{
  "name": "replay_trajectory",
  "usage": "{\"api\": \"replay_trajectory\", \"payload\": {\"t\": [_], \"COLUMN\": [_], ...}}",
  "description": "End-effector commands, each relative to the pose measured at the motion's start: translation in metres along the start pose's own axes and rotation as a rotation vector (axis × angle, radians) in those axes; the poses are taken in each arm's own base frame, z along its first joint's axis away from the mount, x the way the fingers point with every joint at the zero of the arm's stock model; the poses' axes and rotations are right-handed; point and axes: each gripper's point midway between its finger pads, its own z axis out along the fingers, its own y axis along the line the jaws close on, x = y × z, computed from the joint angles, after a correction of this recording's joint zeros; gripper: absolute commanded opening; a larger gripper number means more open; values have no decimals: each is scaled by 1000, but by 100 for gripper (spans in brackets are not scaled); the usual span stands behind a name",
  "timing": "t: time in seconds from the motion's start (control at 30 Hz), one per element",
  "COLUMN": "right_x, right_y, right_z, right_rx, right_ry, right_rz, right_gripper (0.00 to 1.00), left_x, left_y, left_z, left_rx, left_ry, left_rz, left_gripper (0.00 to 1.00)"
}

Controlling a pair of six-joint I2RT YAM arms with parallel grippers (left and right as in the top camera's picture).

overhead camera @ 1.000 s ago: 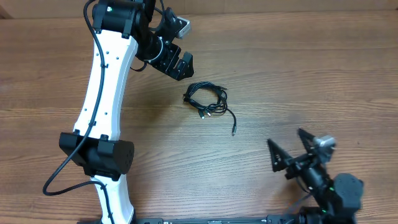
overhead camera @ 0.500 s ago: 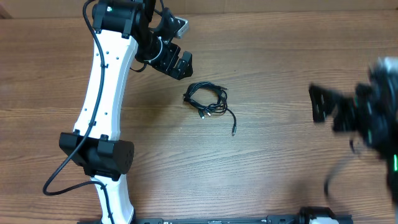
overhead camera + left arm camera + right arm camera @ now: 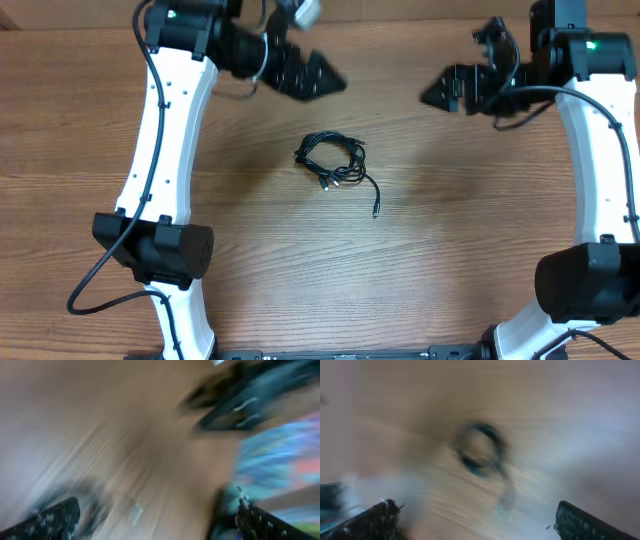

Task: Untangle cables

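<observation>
The cables [image 3: 335, 160] lie in a small tangled black bundle in the middle of the wooden table, and one loose end trails to the front right [image 3: 376, 212]. My left gripper [image 3: 318, 82] hangs open behind and left of the bundle, holding nothing. My right gripper [image 3: 450, 80] hangs open behind and right of it, also holding nothing. Both wrist views are smeared by motion. In the right wrist view the cables [image 3: 480, 452] show as a blurred dark loop ahead of the open right gripper [image 3: 477, 522]. The left wrist view shows the open left gripper [image 3: 155, 525] over bare wood.
The wooden table [image 3: 450, 230] fills the overhead view. The white left arm [image 3: 165, 150] runs down the left side and the white right arm [image 3: 600, 150] down the right side. A blurred dark shape [image 3: 240, 395] crosses the top right of the left wrist view.
My right arm has swung from the table's front right to the back right. My left gripper has turned and shifted right. The cables have not moved.
</observation>
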Motion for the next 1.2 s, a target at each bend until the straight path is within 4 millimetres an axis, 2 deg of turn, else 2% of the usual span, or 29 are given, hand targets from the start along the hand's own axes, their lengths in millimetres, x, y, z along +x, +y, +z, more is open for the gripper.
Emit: {"api": "replay_trajectory", "payload": {"t": [0.0, 0.1, 0.13, 0.27, 0.47, 0.53, 0.6, 0.67, 0.73, 0.8, 0.93, 1.0, 1.17], "right_x": [-25, -31, -31, -41, -43, -43, -43, -44, -45, -46, -46, -46, -45], "right_y": [102, 135, 141, 144, 145, 145, 144, 144, 144, 145, 145, 145, 144], "right_z": [-54, -87, -94, -99, -100, -99, -100, -101, -102, -102, -102, -102, -101], "right_rx": [-504, -740, -790, -793, -792, -791, -790, -789, -787, -786, -785, -785, -788], "right_ry": [-188, -264, -272, -261, -264, -264, -265, -265, -273, -276, -280, -278, -270], "right_rz": [-228, -358, -376, -358, -368, -368, -367, -364, -382, -390, -400, -395, -374], "right_gripper": [100, 100, 100, 100, 100, 100, 100, 100, 100, 100, 100, 100, 100], "left_x": [-34, -43, -45, -52, -57, -57, -57, -61, -67, -69, -75, -75, -74], "left_y": [-79, -79, -79, -78, -73, -66, -47, -42, -54, -83, -102, -104, -83], "left_z": [-36, -37, -38, -41, -42, -38, -31, -31, -34, -43, -43, -40, -27], "left_rx": [495, 498, 497, 492, 461, 417, 311, 275, 329, 468, 491, 497, 411], "left_ry": [-123, -110, -111, -116, -131, -139, -152, -171, -184, -173, -179, -166, -171], "left_rz": [-30, -78, -75, -69, -60, -74, -130, -104, -3, 166, 280, 245, 86], "left_gripper": [100, 100, 100, 100, 100, 100, 100, 100, 99, 100, 100, 100, 100]}}
